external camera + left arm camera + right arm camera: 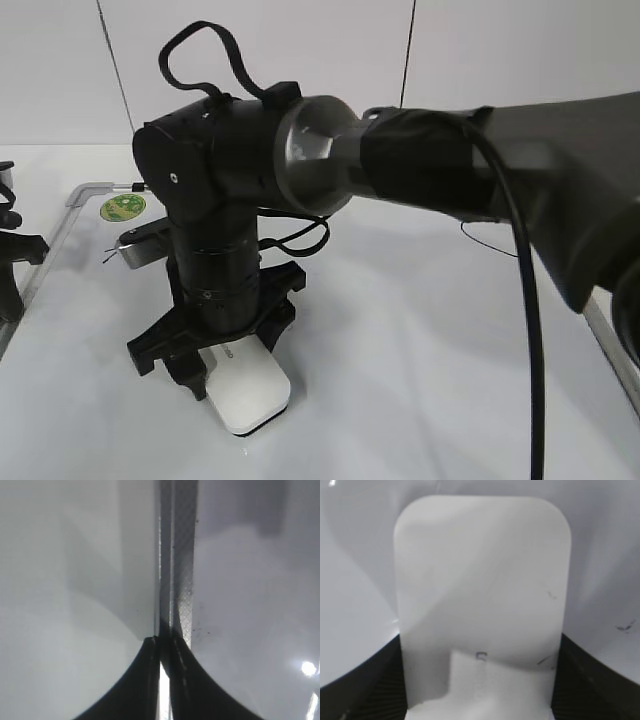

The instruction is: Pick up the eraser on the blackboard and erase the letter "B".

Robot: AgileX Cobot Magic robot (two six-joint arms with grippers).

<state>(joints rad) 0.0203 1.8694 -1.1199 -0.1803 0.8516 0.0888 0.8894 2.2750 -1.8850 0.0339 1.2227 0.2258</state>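
Currently the right gripper (222, 358) straddles the eraser (245, 388), which lies flat on the blackboard (420, 340), below the green sticker (122, 208); fingers flank both long sides, contact unclear. Advice: close squarely, keep the felt flat. Left gripper (161, 645) looks closed, empty.

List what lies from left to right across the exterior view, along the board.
Left gripper at the edge → green sticker → black-and-clear clip → right gripper on the eraser → bare blackboard → curved black mark.
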